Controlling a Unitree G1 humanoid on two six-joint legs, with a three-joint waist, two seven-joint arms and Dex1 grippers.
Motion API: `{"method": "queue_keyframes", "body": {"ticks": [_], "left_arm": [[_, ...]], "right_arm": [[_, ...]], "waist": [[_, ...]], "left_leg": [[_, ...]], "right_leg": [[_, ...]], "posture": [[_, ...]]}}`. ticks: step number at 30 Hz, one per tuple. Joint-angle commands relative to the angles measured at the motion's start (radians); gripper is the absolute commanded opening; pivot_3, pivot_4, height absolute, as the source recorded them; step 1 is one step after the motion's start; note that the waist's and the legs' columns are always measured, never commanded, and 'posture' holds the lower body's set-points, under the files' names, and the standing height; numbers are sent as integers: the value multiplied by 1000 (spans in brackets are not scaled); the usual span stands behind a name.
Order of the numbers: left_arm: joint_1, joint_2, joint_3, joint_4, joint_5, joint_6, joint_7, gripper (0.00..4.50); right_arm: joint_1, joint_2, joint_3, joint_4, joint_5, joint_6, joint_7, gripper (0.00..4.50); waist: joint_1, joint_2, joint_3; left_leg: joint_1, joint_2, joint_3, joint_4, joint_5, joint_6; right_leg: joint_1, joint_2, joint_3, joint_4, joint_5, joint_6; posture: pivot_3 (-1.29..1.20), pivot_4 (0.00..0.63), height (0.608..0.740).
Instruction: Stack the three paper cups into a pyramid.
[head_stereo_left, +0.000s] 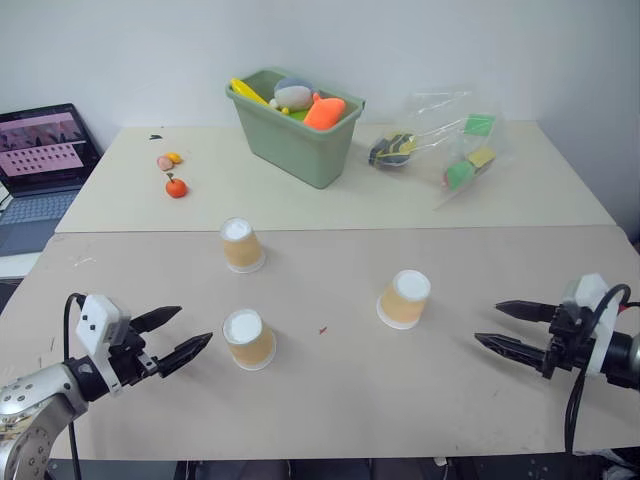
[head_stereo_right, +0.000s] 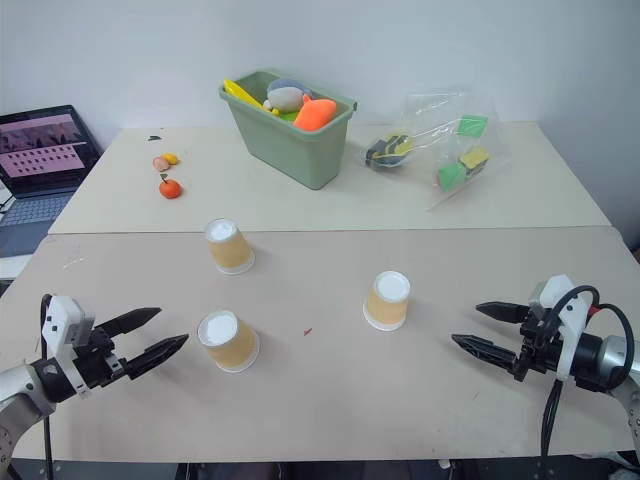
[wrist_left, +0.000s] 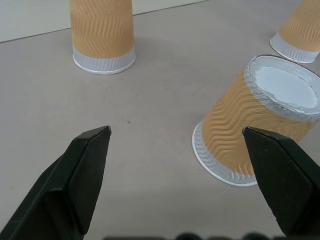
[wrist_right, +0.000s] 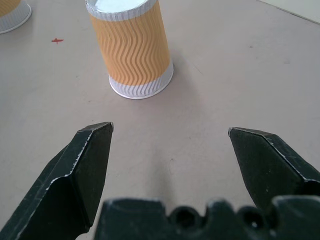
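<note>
Three tan ribbed paper cups stand upside down and apart on the table. One cup is at the front left, a second cup is behind it, and the third cup stands right of centre. My left gripper is open just left of the front-left cup, with nothing between its fingers. At the right, my right gripper is open too, pointing toward the third cup with a gap of bare table between them.
A green plastic bin with toy items stands at the back centre. A clear bag of small items lies to its right. Small toy fruits lie at the back left, and a laptop sits off the table's left.
</note>
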Motion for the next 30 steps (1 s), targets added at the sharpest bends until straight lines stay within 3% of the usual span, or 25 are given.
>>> {"method": "queue_keyframes", "body": {"ticks": [1,5,10,16,22,30], "left_arm": [[-2,53,6,-17,-26,26,-57,4500],[-46,159,15,-4,-206,210,-167,4500],[-73,209,-31,-29,-204,224,-223,4500],[-88,229,-142,-89,-125,162,-261,4500],[-195,168,-246,20,89,-95,-261,4500],[-278,92,-304,93,177,-231,-253,4500]], "right_arm": [[-24,2,-9,4,5,-1,-11,4352],[-44,9,-3,23,5,-3,-20,4352],[-43,13,-3,22,5,-3,-26,4352],[-30,14,-18,15,11,-2,-32,4352],[2,22,-40,2,14,-4,-43,4352],[20,27,-61,-8,25,0,-58,4352]], "waist": [[0,0,0],[-1,0,0],[-2,1,-1],[-3,1,-1],[2,2,-1],[-3,2,-1]], "left_leg": [[0,0,0,0,0,0],[0,0,0,1,0,0],[0,0,0,0,0,0],[0,0,0,0,0,0],[0,0,0,1,1,-1],[0,0,1,1,1,-1]], "right_leg": [[0,0,0,0,0,0],[0,0,0,1,0,0],[0,0,0,1,0,0],[0,0,1,0,0,-1],[0,0,1,0,1,-1],[0,0,2,0,2,0]], "posture": [[0,150,740],[0,150,740],[0,150,740],[0,150,740],[0,150,740],[0,150,740]]}}
